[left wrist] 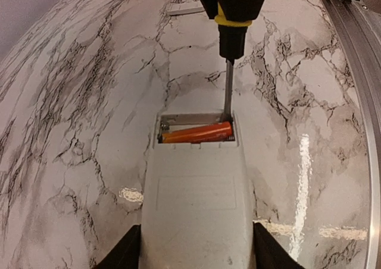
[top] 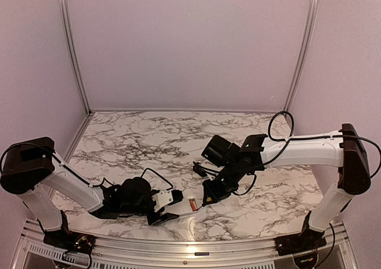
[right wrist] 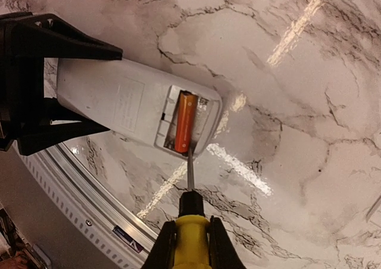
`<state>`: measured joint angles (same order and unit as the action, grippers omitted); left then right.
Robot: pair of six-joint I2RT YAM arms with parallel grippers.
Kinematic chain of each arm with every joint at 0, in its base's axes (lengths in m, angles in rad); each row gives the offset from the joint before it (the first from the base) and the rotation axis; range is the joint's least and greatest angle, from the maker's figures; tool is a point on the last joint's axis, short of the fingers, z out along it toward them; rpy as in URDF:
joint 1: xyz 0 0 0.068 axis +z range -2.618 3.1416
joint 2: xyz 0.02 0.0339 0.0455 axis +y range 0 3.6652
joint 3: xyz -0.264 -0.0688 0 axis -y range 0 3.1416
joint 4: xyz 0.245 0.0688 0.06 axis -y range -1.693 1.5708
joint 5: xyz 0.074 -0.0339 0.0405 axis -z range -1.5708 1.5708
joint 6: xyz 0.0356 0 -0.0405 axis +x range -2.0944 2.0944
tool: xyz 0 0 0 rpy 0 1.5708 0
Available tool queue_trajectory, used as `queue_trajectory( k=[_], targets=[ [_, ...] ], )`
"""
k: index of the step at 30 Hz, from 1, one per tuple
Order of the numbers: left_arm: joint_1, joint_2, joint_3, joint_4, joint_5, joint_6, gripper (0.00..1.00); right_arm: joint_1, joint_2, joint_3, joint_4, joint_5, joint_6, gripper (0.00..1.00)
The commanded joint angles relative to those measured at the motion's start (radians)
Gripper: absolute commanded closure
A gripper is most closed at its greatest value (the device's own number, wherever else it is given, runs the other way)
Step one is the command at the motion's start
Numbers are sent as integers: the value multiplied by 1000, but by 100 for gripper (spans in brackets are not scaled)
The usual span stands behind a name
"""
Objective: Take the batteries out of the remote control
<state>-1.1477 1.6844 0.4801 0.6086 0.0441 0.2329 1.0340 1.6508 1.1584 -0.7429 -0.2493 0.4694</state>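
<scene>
The white remote control lies back-up on the marble table, its battery compartment open at the far end. My left gripper is shut on the remote's near end, one finger on each long side. One reddish-orange battery lies across the compartment; the slot behind it looks empty. My right gripper is shut on the yellow-handled screwdriver. Its metal tip touches the battery's end at the compartment edge. From above, the remote, the battery and the right gripper are near the front edge.
A small white cover plate lies on the table beyond the remote. The aluminium table rail runs close in front of the remote. Pale walls enclose the marble table on three sides.
</scene>
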Motion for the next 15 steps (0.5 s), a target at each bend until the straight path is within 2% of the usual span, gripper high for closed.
queue_trajectory(
  k=[1, 15],
  targets=[
    [4, -59, 32, -64, -36, 50, 100, 1, -38, 4, 4, -51, -8, 100],
    [26, -169, 70, -179, 2, 89, 100, -15, -125, -22, 116, -121, 23, 100]
  ],
)
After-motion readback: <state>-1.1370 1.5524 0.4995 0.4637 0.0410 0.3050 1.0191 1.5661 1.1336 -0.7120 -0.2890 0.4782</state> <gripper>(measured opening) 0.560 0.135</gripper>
